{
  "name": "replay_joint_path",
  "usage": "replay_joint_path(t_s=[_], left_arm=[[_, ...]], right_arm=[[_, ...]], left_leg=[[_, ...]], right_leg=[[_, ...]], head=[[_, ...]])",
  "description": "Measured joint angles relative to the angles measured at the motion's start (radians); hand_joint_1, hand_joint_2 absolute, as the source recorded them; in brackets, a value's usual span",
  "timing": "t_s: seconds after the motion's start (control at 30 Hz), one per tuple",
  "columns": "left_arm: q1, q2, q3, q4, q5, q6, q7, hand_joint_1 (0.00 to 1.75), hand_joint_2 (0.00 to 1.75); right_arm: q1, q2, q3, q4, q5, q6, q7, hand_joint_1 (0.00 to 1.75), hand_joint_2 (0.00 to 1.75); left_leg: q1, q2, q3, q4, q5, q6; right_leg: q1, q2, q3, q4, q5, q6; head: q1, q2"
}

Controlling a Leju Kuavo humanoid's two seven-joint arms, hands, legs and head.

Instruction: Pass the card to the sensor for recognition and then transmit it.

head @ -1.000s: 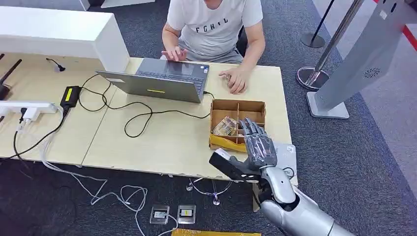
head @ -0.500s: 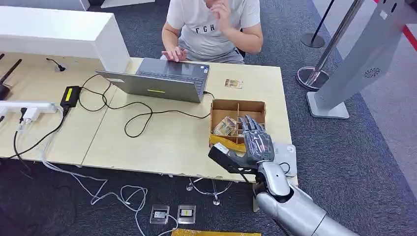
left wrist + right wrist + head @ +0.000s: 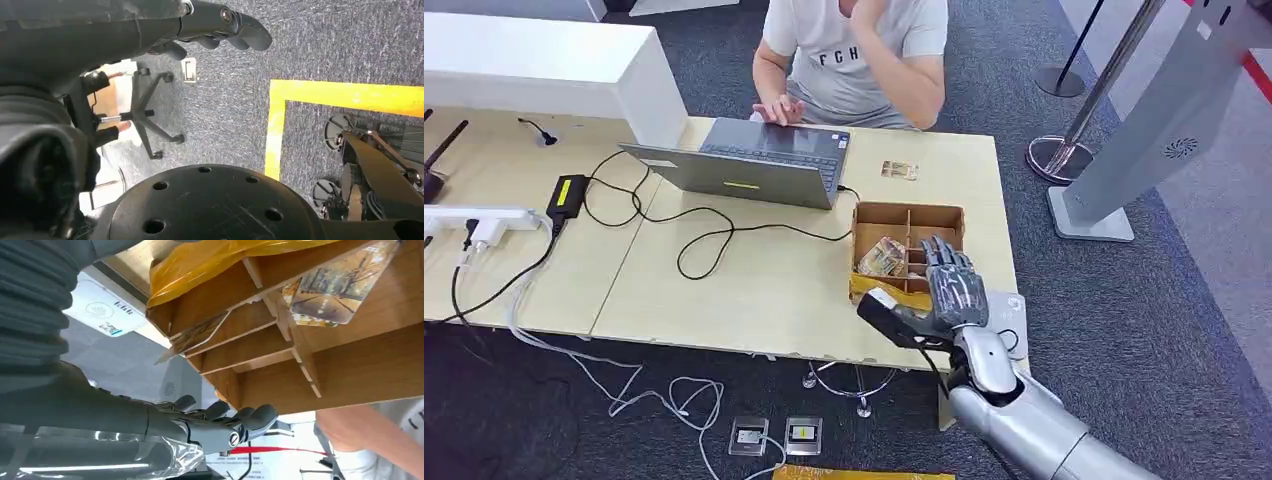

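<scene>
Head view: the right robot hand [image 3: 951,290] stands with fingers spread and upright, holding nothing, over the near right corner of the pale wooden surface [image 3: 754,285], just at the front edge of the brown partitioned cardboard box [image 3: 908,240]. Several picture cards [image 3: 882,257] lie in the box's left compartment; one more small card [image 3: 899,170] lies alone on the surface beyond the box, near the far edge. A flat white card sensor [image 3: 1009,318] sits at the surface's right corner, partly behind the wrist. One grey open laptop [image 3: 754,165] with black cables takes the middle; a person in a white shirt [image 3: 854,50] sits behind it. Dark carpet lies open to the right.

Left wrist view: the left robot hand [image 3: 215,25] hangs over grey carpet, fingers loosely curled, gripping nothing.

Right wrist view: the spread fingers [image 3: 235,422] hover apart from the box wall; a picture card [image 3: 340,287] rests inside a compartment.
</scene>
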Motion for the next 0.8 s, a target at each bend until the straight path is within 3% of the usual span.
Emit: replay_joint_path(t_s=[0.8], left_arm=[[0.0, 0.008, -0.008, 0.0, -0.01, -0.024, 0.005, 0.0, 0.0]], right_arm=[[-0.018, -0.003, -0.001, 0.058, 0.029, -0.028, 0.018, 0.0, 1.75]], left_leg=[[0.0, 0.0, 0.0, 0.0, 0.0, 0.0]], right_leg=[[0.0, 0.0, 0.0, 0.0, 0.0, 0.0]], head=[[0.0, 0.0]])
